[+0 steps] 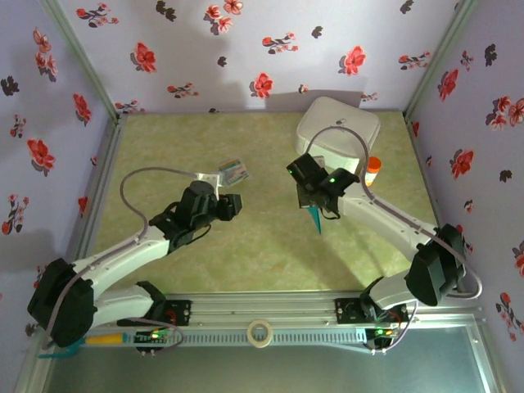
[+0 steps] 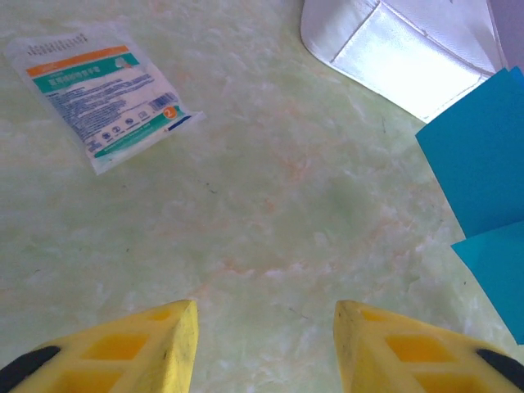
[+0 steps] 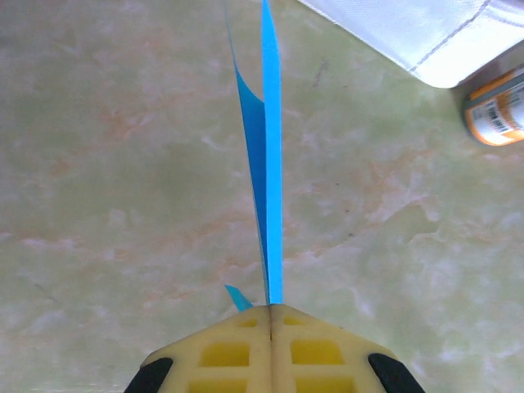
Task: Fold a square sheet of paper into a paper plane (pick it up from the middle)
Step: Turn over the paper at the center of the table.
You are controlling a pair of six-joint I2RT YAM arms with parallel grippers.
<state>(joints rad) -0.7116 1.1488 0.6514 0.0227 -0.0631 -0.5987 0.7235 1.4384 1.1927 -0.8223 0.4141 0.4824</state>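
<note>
The packet (image 1: 233, 170) lay left, the box (image 1: 338, 131) far right, a bottle (image 1: 373, 169) beside it, the paper plane (image 1: 315, 218) nearer.

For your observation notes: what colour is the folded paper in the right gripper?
Bright turquoise-blue; the folded paper shows best in the right wrist view.

Built as a left arm (image 1: 123, 255) and a right arm (image 1: 385, 214), 2 white shells with black joints, trailed by grey cables (image 1: 122, 195), tipped with yellow square-pocketed fingers (image 2: 155, 344).
</note>
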